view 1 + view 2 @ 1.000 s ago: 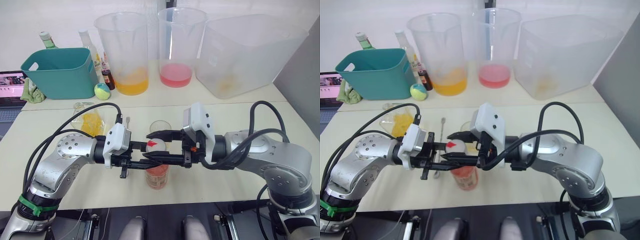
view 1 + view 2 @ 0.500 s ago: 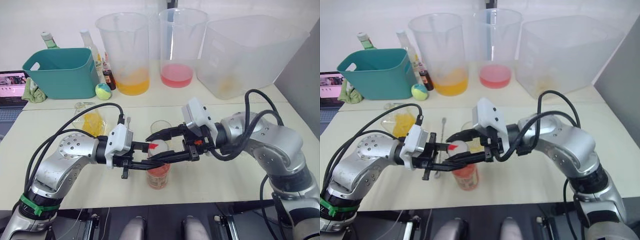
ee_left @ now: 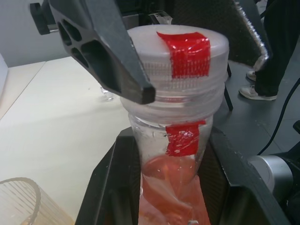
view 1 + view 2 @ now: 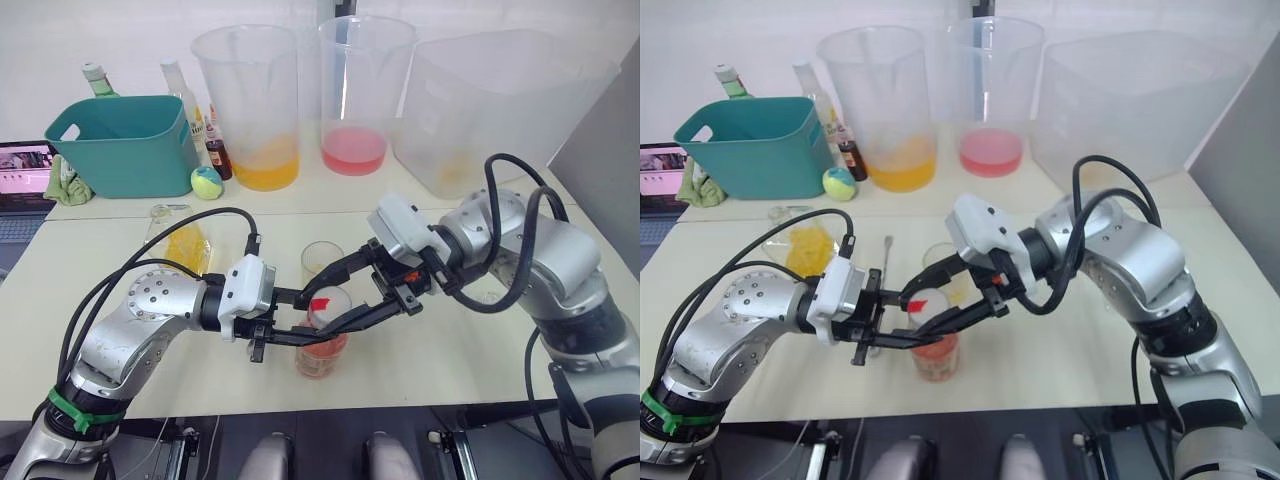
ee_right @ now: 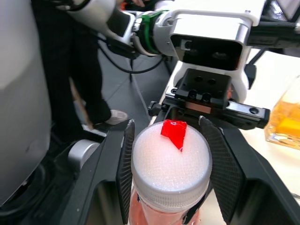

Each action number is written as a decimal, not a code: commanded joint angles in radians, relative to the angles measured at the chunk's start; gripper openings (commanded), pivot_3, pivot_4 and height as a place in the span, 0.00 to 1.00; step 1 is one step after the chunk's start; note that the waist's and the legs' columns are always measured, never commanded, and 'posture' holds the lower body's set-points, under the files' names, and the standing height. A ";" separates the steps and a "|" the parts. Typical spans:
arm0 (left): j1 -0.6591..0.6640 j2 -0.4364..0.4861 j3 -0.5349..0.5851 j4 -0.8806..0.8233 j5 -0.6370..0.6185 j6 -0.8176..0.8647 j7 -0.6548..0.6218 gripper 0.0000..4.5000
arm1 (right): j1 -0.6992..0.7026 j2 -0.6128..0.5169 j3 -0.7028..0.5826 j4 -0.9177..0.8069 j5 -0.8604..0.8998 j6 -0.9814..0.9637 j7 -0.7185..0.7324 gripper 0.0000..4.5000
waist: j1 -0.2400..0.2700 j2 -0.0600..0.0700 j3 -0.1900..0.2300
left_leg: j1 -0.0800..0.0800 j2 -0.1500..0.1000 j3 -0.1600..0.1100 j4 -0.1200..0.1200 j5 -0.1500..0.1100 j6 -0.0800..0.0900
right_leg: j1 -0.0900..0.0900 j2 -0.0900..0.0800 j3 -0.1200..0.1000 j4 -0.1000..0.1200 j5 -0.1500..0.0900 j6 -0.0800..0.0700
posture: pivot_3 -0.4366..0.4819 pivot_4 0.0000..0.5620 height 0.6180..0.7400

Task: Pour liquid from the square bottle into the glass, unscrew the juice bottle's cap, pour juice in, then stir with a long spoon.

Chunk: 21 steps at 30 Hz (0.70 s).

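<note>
Juice bottle (image 4: pixel 320 345) sits pinched in the left gripper (image 4: pixel 300 315) below its neck, while the right gripper (image 5: pixel 169 180) has its fingers clamped around the white cap (image 5: pixel 171 164).

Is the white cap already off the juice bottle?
No, the cap sits on the juice bottle, with the right claw around it.

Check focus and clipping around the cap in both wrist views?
Left wrist view: juice bottle's cap sharp, red tape crisp; the glass cut off at the corner. Right wrist view: cap top sharp but bright, background soft; the square bottle cropped at the edge.
</note>
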 commanded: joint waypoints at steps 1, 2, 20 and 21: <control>0.031 0.027 0.003 0.045 0.033 0.020 -0.015 0.28 | -0.029 0.004 0.022 0.094 -0.086 -0.043 0.068 0.38 | 0.000 0.000 0.000 | 0.000 0.000 0.000 0.000 0.000 0.000 | 0.000 0.000 0.000 0.000 0.000 0.000 | 0.48 0.27 0.91; 0.032 0.027 0.003 0.044 0.034 0.019 -0.015 0.28 | -0.032 0.009 0.019 0.100 -0.092 -0.048 0.072 0.38 | 0.000 0.000 0.000 | 0.000 0.000 0.000 0.000 0.000 0.000 | 0.000 0.000 0.000 0.000 0.000 0.000 | 0.48 0.27 0.91; 0.059 0.052 0.000 0.029 0.044 0.015 -0.041 0.28 | -0.044 0.040 -0.161 -0.036 0.066 0.098 -0.074 0.38 | 0.002 0.000 0.000 | -0.003 0.000 -0.003 0.000 0.000 0.000 | -0.004 0.000 0.000 0.001 0.000 0.000 | 0.48 0.27 0.91; 0.061 0.052 0.000 0.028 0.042 0.016 -0.040 0.28 | -0.043 0.040 -0.166 -0.040 0.074 0.103 -0.078 0.38 | 0.002 0.000 0.000 | -0.004 0.000 -0.003 0.000 0.000 0.000 | -0.005 0.000 0.001 0.001 0.000 0.000 | 0.48 0.27 0.91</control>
